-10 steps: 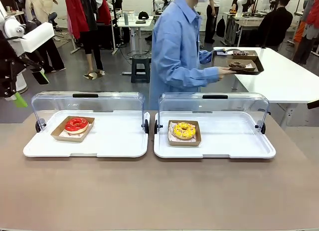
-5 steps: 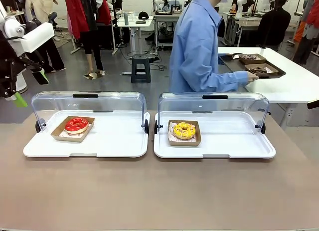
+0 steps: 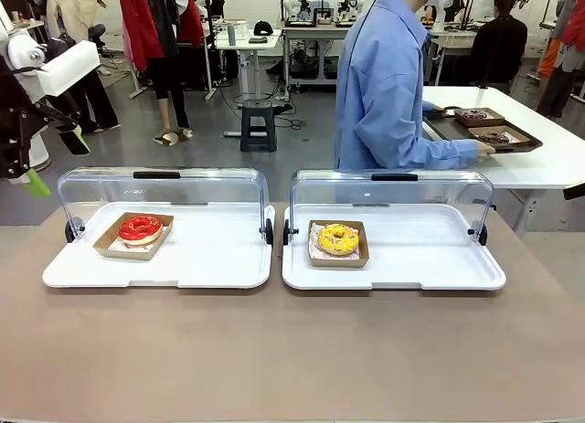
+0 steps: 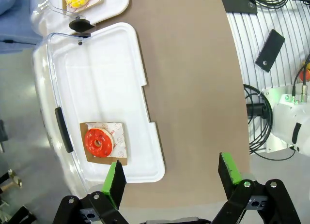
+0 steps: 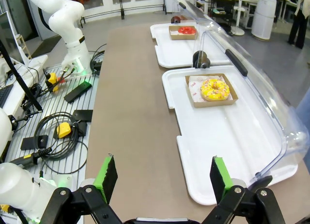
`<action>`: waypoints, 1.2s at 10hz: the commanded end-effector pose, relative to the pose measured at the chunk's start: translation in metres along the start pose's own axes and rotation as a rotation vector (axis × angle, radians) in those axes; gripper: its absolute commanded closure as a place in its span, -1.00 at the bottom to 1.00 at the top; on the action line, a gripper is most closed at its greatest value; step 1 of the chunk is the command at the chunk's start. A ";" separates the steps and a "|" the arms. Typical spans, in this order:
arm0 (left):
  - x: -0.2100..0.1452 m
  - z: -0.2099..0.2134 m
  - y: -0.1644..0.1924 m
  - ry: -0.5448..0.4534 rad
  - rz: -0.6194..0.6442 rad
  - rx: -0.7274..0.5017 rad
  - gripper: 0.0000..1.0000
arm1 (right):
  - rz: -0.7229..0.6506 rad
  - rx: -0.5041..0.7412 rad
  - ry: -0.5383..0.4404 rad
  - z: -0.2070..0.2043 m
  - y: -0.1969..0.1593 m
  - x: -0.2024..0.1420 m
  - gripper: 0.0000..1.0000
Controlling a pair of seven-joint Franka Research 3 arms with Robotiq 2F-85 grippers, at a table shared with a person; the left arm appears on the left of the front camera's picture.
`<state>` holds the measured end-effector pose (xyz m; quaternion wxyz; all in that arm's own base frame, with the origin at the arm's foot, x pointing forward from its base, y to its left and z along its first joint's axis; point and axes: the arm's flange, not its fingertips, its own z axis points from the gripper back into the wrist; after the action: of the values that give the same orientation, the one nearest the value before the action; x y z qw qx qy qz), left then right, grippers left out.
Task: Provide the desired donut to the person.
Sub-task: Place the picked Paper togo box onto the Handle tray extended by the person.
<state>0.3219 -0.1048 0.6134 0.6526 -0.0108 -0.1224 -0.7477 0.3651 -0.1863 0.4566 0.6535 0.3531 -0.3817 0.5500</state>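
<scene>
while both sets of jaws stood wide and empty, the soft, crumbly red-glazed donut (image 3: 140,227) looked best lifted by its stiff brown cardboard tray (image 3: 108,245).

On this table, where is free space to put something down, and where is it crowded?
The brown table is bare along its near side, in front of both white trays. The left tray is free right of the red donut; the right tray is free right of the yellow donut. Crowded: the narrow gap between the trays, and under the raised clear lids.
</scene>
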 end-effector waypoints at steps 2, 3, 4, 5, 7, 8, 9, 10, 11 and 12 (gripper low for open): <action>0.000 0.001 0.001 0.002 0.003 0.000 -1.00 | 0.006 -0.002 -0.008 0.000 0.001 0.001 -1.00; 0.000 0.001 0.001 0.002 0.003 0.000 -1.00 | 0.006 -0.002 -0.008 0.000 0.001 0.001 -1.00; 0.000 0.001 0.001 0.002 0.003 0.000 -1.00 | 0.006 -0.002 -0.008 0.000 0.001 0.001 -1.00; 0.000 0.001 0.001 0.002 0.003 0.000 -1.00 | 0.006 -0.002 -0.008 0.000 0.001 0.001 -1.00; 0.000 0.000 0.000 0.000 0.000 0.000 -1.00 | 0.006 -0.002 -0.008 0.000 0.001 0.001 -1.00; -0.023 0.014 0.007 -0.194 -0.010 -0.017 -1.00 | 0.006 -0.002 -0.008 0.000 0.001 0.001 -1.00; -0.057 0.023 0.013 -0.397 -0.018 -0.007 -1.00 | 0.006 -0.002 -0.008 0.000 0.001 0.001 -1.00; -0.088 0.024 0.012 -0.540 -0.030 0.013 -1.00 | 0.006 -0.002 -0.008 0.000 0.001 0.001 -1.00; -0.122 0.021 0.009 -0.613 -0.025 0.019 -1.00 | 0.006 -0.002 -0.008 0.000 0.001 0.001 -1.00; -0.157 0.017 0.011 -0.699 0.021 0.029 -1.00 | 0.006 -0.002 -0.008 0.000 0.001 0.001 -1.00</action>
<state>0.3444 0.0335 0.6134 0.5878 -0.2093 -0.3410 -0.7032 0.3648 -0.1867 0.4566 0.6538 0.3529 -0.3819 0.5497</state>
